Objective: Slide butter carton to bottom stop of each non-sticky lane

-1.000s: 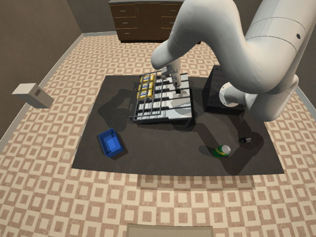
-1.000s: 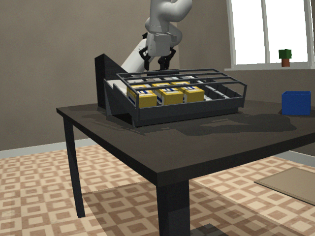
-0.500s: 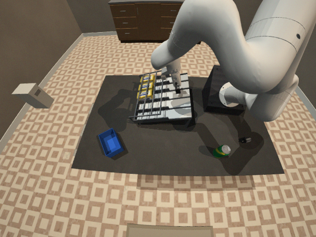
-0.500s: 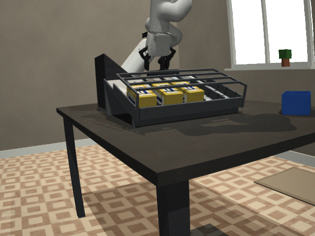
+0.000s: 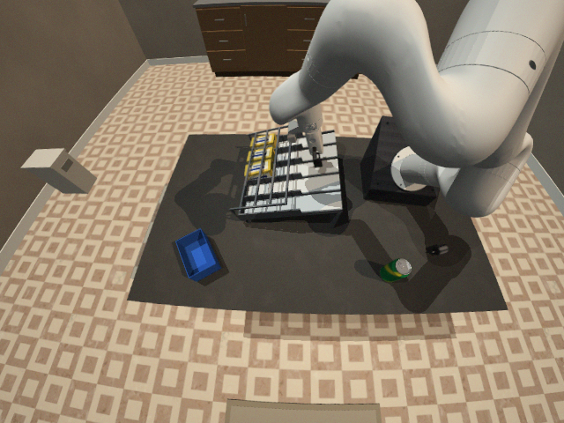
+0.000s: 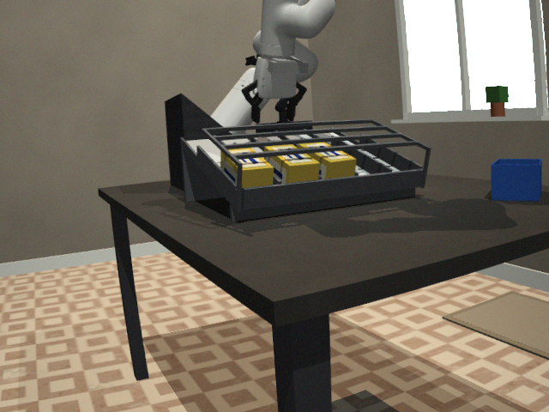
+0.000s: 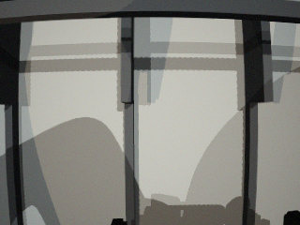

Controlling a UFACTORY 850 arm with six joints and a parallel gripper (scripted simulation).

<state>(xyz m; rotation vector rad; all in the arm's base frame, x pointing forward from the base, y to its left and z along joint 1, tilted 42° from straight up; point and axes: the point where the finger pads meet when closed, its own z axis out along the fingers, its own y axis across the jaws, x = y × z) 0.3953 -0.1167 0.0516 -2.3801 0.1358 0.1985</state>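
The grey wire shelf (image 5: 291, 174) stands on the dark table with its low end to the left; it also shows in the exterior view (image 6: 310, 168). Three yellow butter cartons (image 5: 263, 140) (image 5: 260, 154) (image 5: 258, 169) sit side by side against the bottom stop in three neighbouring lanes, also seen from the front (image 6: 248, 167) (image 6: 294, 164) (image 6: 332, 160). My gripper (image 5: 317, 159) (image 6: 272, 112) is open and empty, pointing down over the shelf's high end, apart from the cartons. The wrist view shows only pale lane floors, dark dividers and my fingertips at the bottom edge.
A blue bin (image 5: 196, 254) sits at the table's front left. A green can (image 5: 396, 269) and a small black object (image 5: 436, 248) lie at the front right. The arm's black pedestal (image 5: 400, 159) stands right of the shelf.
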